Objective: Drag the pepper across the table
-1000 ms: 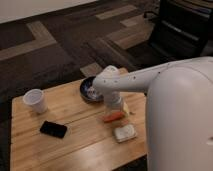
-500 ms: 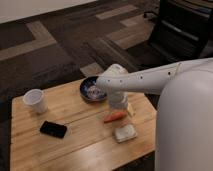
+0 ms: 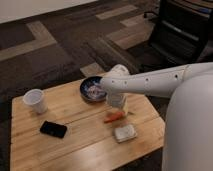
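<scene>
Gripper (image 3: 119, 104) at the end of a white robot arm (image 3: 160, 80) hangs low over the far right part of the table (image 3: 75, 150), just above and behind the pepper (image 3: 114, 118); whether it is open or closed cannot be told from this angle, nor whether it touches the pepper. The pepper, slim and orange-red, lies flat on the light planks directly beneath the tool, roughly in line with the boards. A dark bowl (image 3: 93, 89) sits just beside the gripper on its far left side, and a white rectangular pad (image 3: 124, 133) rests near the pepper on the side closer to the camera. Farther out, a black phone (image 3: 53, 129) lies on the left half of the top and a white cup (image 3: 35, 100) stands near the left far corner, both well apart from the arm. A black office chair (image 3: 182, 30) stands on the carpet beyond. The risks from here look plain: a slim, tapered pepper is likely to roll or slip out from under a light touch, so the drag could leave it behind; a sweep toward the camera could shove the pad, one away could knock the bowl, and a pull to the right could carry the pepper off the nearby table edge.
</scene>
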### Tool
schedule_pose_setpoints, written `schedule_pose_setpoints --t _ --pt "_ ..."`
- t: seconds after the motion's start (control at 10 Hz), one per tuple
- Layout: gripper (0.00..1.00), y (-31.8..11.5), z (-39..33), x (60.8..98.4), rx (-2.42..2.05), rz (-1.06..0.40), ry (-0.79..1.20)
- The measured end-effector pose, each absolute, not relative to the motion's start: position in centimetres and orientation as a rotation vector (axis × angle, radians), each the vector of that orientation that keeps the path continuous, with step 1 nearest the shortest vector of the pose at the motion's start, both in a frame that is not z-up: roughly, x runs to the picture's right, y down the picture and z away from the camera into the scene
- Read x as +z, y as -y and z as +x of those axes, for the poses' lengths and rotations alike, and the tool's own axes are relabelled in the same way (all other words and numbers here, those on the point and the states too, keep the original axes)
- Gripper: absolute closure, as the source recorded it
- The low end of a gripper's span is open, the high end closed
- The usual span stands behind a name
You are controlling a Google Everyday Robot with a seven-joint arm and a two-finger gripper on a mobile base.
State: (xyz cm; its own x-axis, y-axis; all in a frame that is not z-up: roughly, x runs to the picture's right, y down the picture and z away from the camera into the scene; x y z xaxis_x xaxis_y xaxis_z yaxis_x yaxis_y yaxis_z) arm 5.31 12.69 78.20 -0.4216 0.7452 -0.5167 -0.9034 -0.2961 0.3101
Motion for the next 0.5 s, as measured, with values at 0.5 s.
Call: schedule_pose_setpoints --t 0.5 --pt "0.35 -12.78 5.31 78.12 1.905 -0.335 -0.691"
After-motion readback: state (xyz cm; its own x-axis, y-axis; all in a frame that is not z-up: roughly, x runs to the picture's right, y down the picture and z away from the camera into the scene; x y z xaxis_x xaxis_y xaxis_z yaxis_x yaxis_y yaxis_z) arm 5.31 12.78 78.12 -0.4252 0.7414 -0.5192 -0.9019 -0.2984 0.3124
